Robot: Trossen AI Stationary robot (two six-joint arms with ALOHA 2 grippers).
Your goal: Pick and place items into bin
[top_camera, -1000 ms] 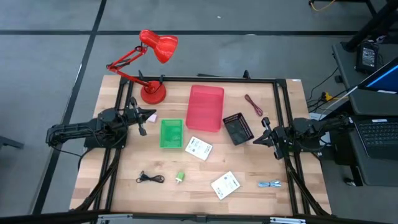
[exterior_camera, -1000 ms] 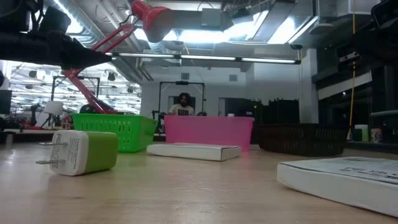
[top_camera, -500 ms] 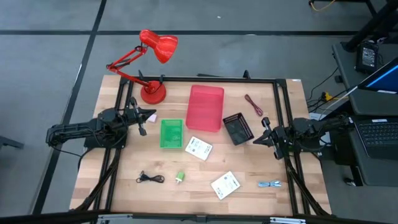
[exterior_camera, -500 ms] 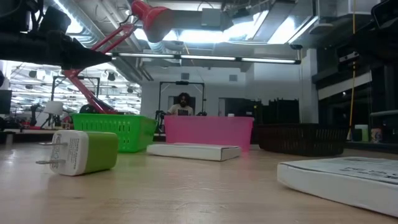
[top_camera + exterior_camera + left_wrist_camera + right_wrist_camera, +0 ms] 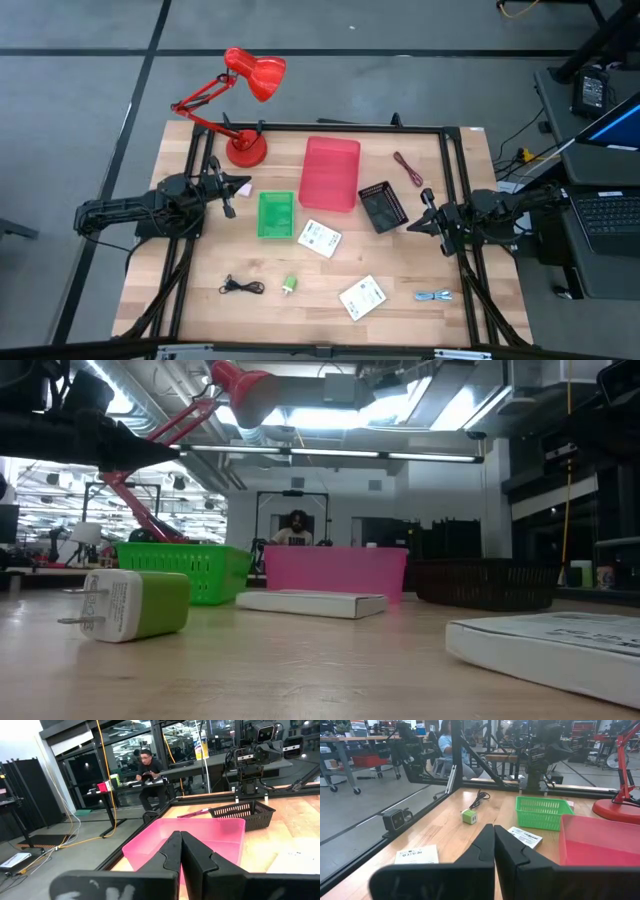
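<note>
Two white packets (image 5: 319,238) (image 5: 362,297) lie flat on the wooden table. Along the near side lie a black coiled cable (image 5: 241,287), a small green plug piece (image 5: 290,285) and a blue-grey cable (image 5: 434,296). A maroon cable (image 5: 408,169) lies at the far right. A pink bin (image 5: 331,173), a green bin (image 5: 277,215) and a black basket (image 5: 382,206) stand mid-table. My left gripper (image 5: 242,186) hovers shut at the left, pointing level toward the bins. My right gripper (image 5: 410,227) hovers shut at the right, beside the black basket. Neither touches anything.
A red desk lamp (image 5: 245,90) stands at the far left corner on its round base. A black frame (image 5: 330,128) runs round the table's edges. People sit at desks beyond the table (image 5: 295,530). Bare wood shows between the packets and the near edge.
</note>
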